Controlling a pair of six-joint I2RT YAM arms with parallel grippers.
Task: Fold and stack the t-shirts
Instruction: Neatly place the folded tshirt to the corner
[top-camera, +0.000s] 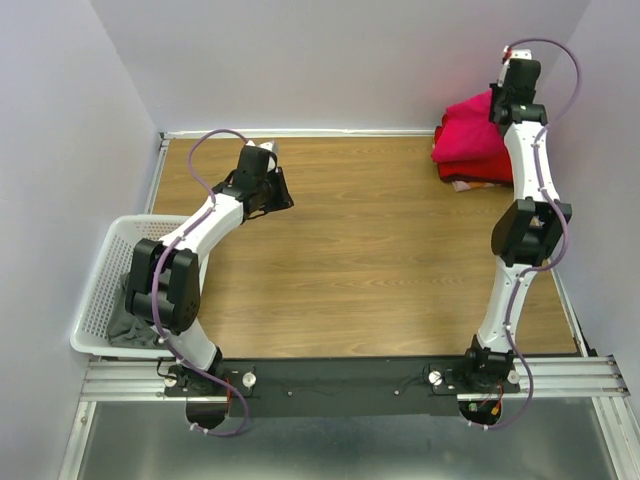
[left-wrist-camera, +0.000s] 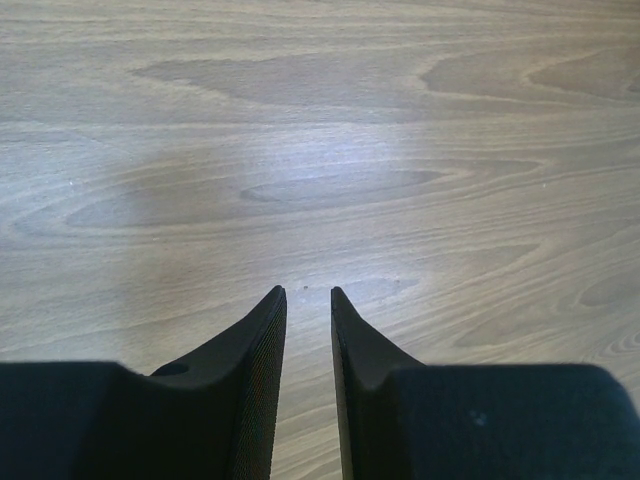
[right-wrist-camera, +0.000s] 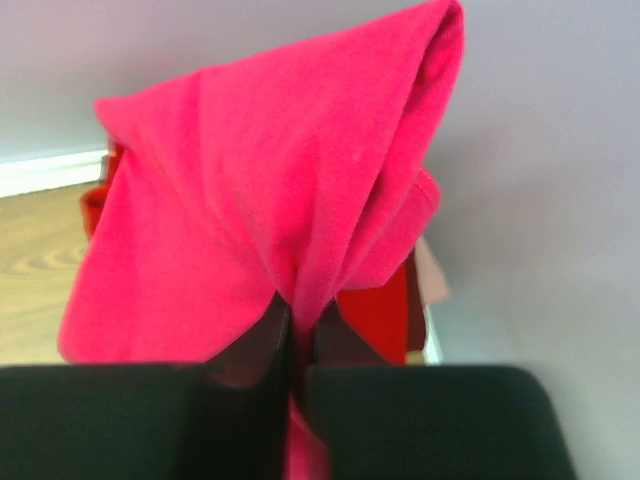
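Observation:
A bright pink-red t-shirt (top-camera: 468, 128) lies on top of a stack of deeper red folded t-shirts (top-camera: 478, 170) at the table's far right corner. My right gripper (top-camera: 497, 112) is shut on a fold of the pink-red t-shirt (right-wrist-camera: 270, 200) and holds it lifted; a deeper red shirt (right-wrist-camera: 380, 320) shows beneath. My left gripper (left-wrist-camera: 308, 292) is over bare wood at the far left (top-camera: 270, 192), its fingers a small gap apart with nothing between them.
A white lattice basket (top-camera: 100, 290) sits at the left table edge with a grey-green cloth (top-camera: 128, 322) inside. Walls close in behind and to the right of the stack. The wooden table (top-camera: 380, 260) lies between the arms.

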